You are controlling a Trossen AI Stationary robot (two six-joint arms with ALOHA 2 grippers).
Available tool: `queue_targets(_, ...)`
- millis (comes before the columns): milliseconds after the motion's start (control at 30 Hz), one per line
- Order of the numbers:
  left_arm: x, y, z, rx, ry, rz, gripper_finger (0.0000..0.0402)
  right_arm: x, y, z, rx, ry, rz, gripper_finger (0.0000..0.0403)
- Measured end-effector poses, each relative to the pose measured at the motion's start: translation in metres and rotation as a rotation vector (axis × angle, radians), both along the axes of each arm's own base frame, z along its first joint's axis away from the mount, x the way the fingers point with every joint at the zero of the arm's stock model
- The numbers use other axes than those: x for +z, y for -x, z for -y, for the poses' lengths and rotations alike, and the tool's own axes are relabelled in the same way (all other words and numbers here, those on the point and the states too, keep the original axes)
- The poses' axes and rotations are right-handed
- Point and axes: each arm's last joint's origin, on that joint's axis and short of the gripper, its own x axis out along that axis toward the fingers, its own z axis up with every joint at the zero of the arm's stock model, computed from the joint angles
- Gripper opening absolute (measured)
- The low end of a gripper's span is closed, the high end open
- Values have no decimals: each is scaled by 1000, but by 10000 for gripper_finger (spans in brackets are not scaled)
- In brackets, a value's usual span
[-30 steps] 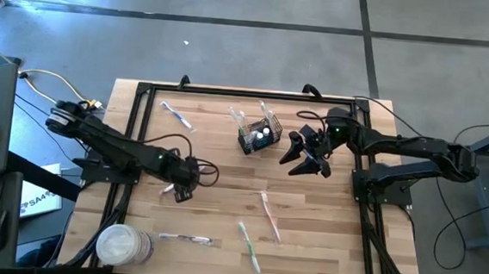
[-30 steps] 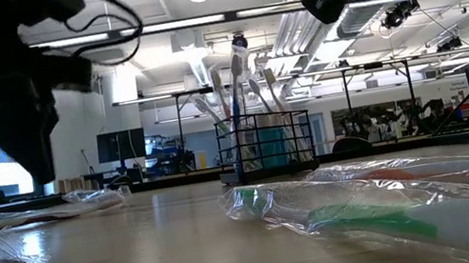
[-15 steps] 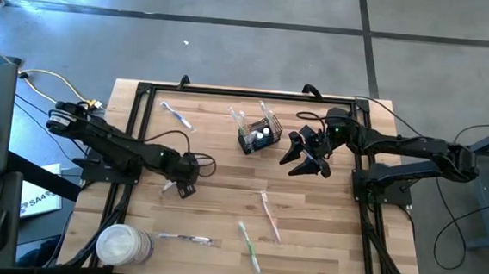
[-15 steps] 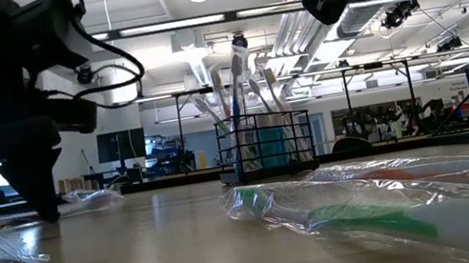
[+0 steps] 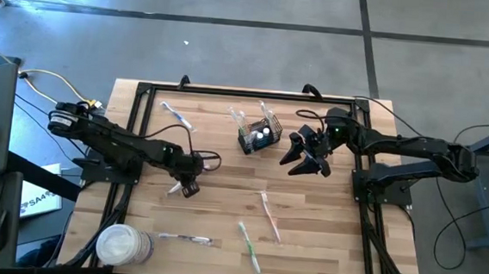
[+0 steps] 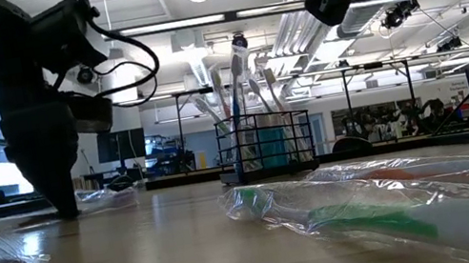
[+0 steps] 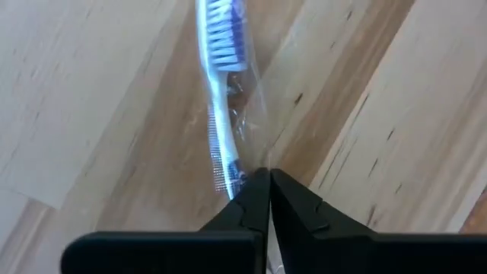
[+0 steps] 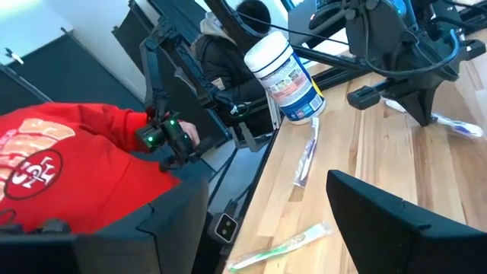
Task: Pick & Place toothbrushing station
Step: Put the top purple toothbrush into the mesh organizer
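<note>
Black wire mesh marks the toothbrushing station (image 5: 258,134) at the counter's (image 5: 332,238) far middle. My left end effector (image 5: 188,187) is pinched on a wrapped blue toothbrush (image 7: 221,114) lying flat; my right end effector (image 5: 309,163) hangs wide beside the station.

No legible txt anywhere.

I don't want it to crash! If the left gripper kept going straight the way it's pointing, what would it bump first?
The left gripper points down at the table, shut on the wrapped blue toothbrush. It would likely press that toothbrush into the wood first.
</note>
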Motion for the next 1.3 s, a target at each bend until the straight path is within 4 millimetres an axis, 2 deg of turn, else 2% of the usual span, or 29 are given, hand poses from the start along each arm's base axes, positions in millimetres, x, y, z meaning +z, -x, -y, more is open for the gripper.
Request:
queue_targets(333,5,-7,4,-54,101,46,1,0,0,0,-7,24,15,261)
queue_targets(567,24,-19,4,-75,65,91,1,0,-1,1,-54,31,11,261)
queue_targets(767,40,-23,0,-110,1,46,0,0,-1,2,-54,33,12,261)
queue_targets(967,51,-28,-10,-141,0,56,0,0,-1,2,-53,34,12,261)
queue_targets(1300,59,-26,-12,-166,-13,51,0,0,-1,2,-56,36,16,261)
